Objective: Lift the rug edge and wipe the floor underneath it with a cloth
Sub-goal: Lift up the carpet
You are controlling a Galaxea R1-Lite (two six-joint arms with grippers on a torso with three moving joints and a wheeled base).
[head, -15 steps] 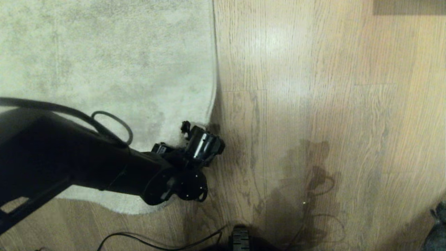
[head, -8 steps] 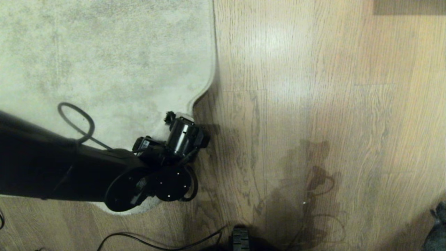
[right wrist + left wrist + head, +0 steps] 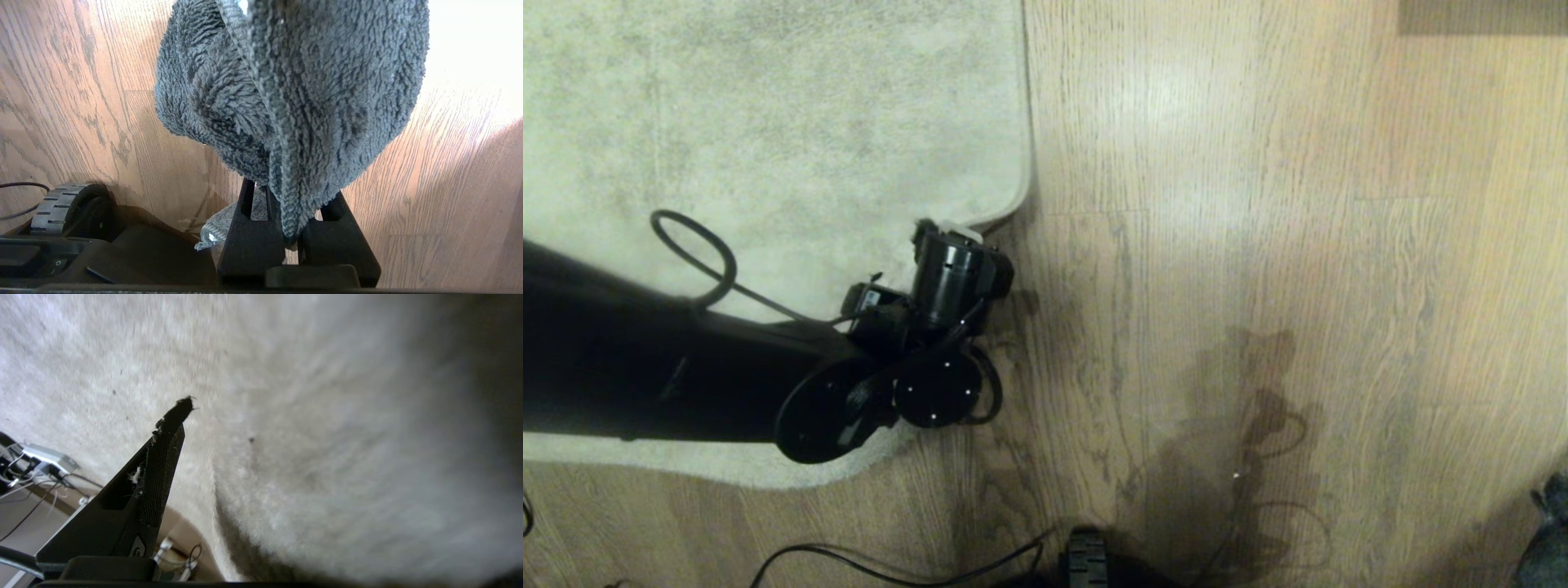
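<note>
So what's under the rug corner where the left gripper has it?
Bare wood floor shows beside the rug edge, which the left gripper has at the corner. The strip beneath the lifted corner stays covered by rug and gripper. The right gripper holds the cloth.

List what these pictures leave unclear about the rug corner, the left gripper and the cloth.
- Head view: the left gripper is hidden under its own wrist, so any grip on the rug edge is unseen.
- Left wrist view: one finger shows; blurred rug pile covers the other side.
- Right wrist view: the cloth, pinched in the right gripper, is cut off by the frame edge.
</note>
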